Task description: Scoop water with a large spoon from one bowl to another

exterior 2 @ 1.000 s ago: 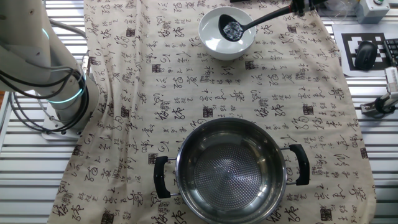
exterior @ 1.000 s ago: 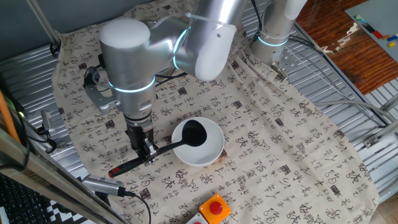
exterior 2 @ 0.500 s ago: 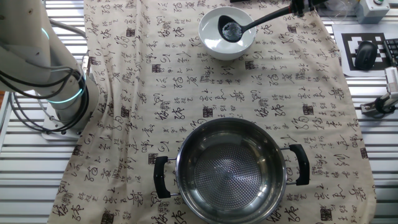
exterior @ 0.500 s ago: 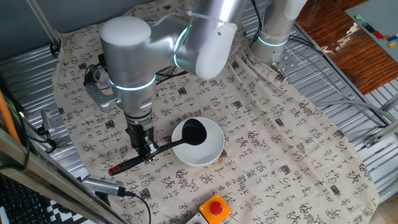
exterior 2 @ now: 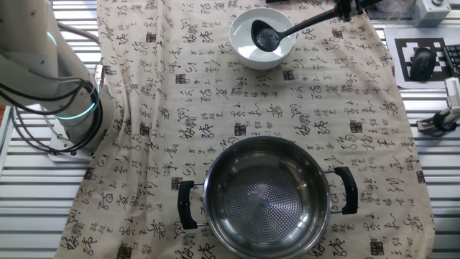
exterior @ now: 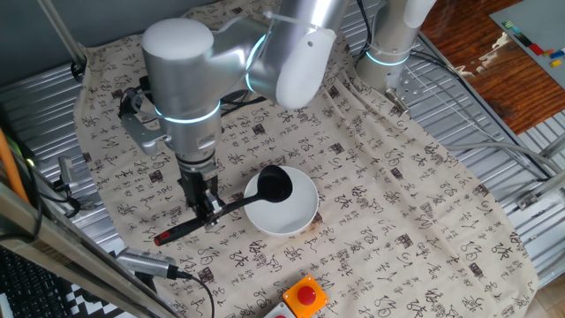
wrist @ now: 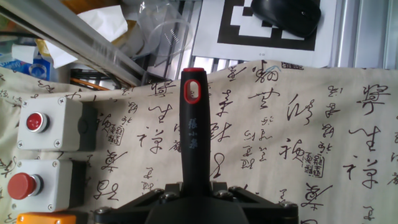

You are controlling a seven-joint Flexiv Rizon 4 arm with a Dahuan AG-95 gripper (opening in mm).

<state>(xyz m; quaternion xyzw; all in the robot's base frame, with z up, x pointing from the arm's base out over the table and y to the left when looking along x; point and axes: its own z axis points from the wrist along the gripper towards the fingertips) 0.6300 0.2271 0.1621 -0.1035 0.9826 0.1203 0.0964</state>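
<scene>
My gripper (exterior: 207,212) is shut on the thin handle of the black ladle (exterior: 231,206). The ladle's round cup (exterior: 274,185) sits inside the white bowl (exterior: 296,215), near its rim on the gripper's side. In the other fixed view the cup (exterior 2: 264,36) holds water within the white bowl (exterior 2: 248,50), and the gripper (exterior 2: 346,8) is at the top edge. The hand view looks along the handle (wrist: 193,134) to its red-tipped end (wrist: 192,89), with the gripper (wrist: 194,190) closed around it. The steel bowl (exterior 2: 267,236) with black side handles stands apart on the patterned cloth.
The patterned cloth (exterior: 397,221) covers the table. A red push button on its box (exterior: 305,295) sits near the front edge beyond the white bowl. Two button boxes (wrist: 46,124) lie left of the handle in the hand view. The arm's base (exterior 2: 68,108) stands at the left.
The ladle's cup has moved only very slightly at the bowl. The gripper has shifted slightly with it.
</scene>
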